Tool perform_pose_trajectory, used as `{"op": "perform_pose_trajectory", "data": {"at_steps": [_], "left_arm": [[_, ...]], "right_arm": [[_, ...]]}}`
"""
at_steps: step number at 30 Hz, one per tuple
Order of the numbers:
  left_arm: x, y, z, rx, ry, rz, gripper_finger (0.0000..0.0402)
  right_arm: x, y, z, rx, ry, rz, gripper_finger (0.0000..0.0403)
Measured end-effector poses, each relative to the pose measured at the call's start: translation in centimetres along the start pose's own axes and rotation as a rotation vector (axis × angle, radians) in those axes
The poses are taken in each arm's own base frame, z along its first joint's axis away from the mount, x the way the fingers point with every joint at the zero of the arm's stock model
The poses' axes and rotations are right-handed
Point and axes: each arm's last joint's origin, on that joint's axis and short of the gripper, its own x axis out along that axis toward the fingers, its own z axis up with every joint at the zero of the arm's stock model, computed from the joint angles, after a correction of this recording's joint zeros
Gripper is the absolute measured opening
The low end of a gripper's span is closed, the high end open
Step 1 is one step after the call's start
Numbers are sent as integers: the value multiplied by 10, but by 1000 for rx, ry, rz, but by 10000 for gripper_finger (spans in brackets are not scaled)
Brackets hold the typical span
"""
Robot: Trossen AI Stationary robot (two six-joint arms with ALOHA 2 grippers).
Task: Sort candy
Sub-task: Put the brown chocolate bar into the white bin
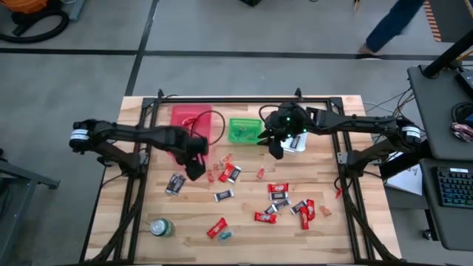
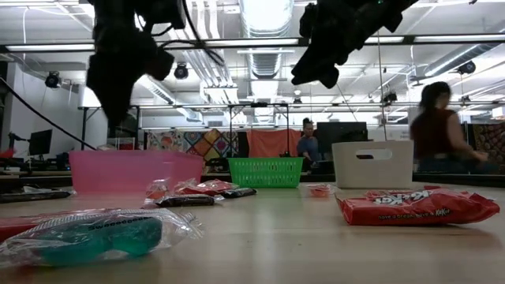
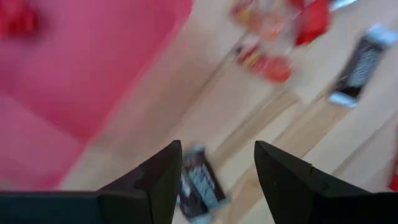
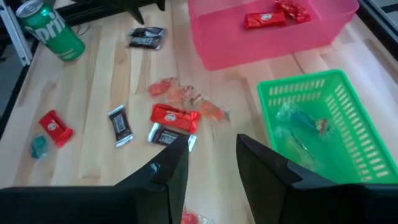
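The candy lies scattered over the wooden table, mostly from its middle toward the near right corner: finger-length bars in glossy red wrappers, others in dark brown-and-silver, and one small teal sweet near the near edge. A few red pieces already sit in the pink bin at the far edge, and what looks like a clear-wrapped sweet lies in the green basket beside it, though the mesh makes that hard to read. The left gripper hangs just off the pink bin's near side, fingers spread apart and empty, above a dark bar. The right gripper hovers between the green basket and a white bin, its fingers parted with nothing between them. A green can stands near the near left corner
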Motion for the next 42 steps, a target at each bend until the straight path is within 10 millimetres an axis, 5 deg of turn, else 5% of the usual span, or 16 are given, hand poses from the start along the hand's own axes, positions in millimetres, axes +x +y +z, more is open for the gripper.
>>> {"op": "perform_pose_trajectory", "data": {"at_steps": [24,42], "left_arm": [[56,-57,-40,-107,211,190,174],[107,-49,-45,-24,306,399,173]], "right_arm": [[20,19,-8,-73,66,61,122],[20,19,-8,-72,64,61,121]]}}
